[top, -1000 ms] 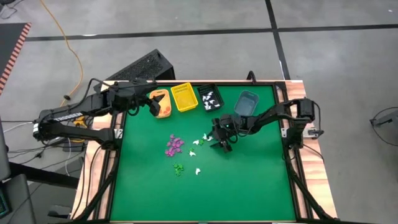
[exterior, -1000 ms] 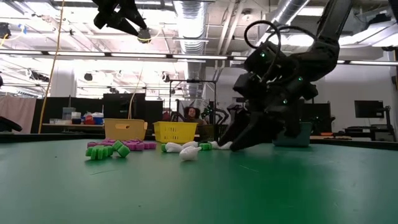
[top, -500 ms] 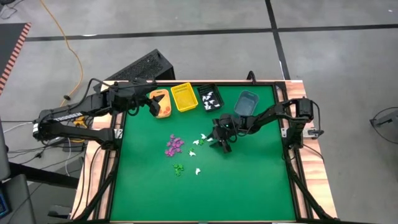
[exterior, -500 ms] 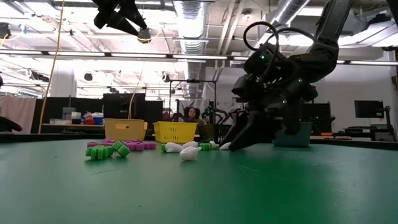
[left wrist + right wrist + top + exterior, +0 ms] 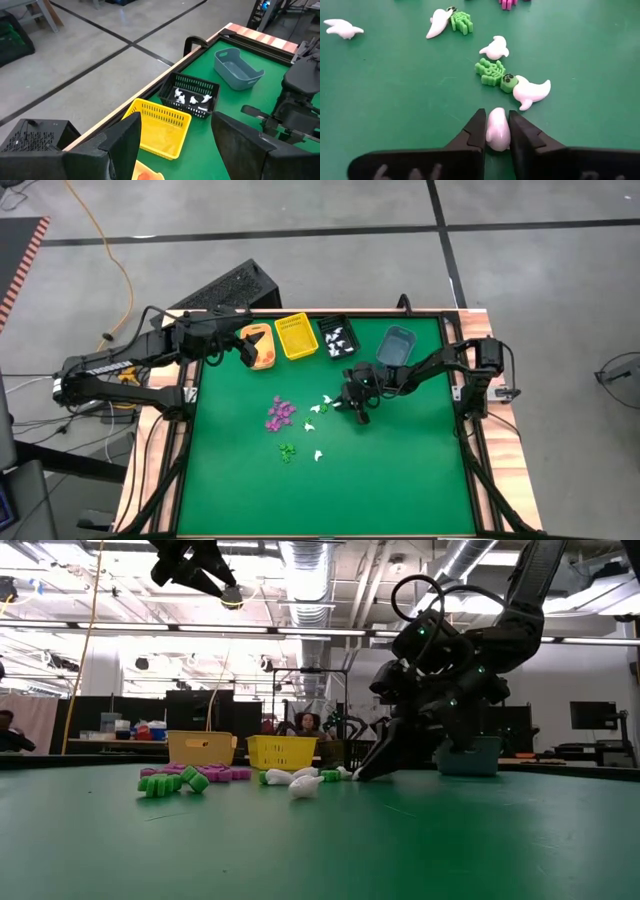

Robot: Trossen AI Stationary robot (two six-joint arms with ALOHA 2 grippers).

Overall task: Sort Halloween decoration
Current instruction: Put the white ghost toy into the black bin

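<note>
Right gripper (image 5: 497,131) pinches a white ghost trinket (image 5: 497,127) between its fingertips — long axis along the fingers — other trinkets lying just beyond.

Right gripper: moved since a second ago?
Yes. The right gripper turned a little and closed on a white trinket.

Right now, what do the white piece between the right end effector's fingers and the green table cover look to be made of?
The white ghost, pinched by the right end effector, looks like smooth moulded plastic: rounded, with a soft sheen. The table cover looks like matte green felt or fabric: no glare, faintly fuzzy texture. It could be a rubbery mat.
</note>
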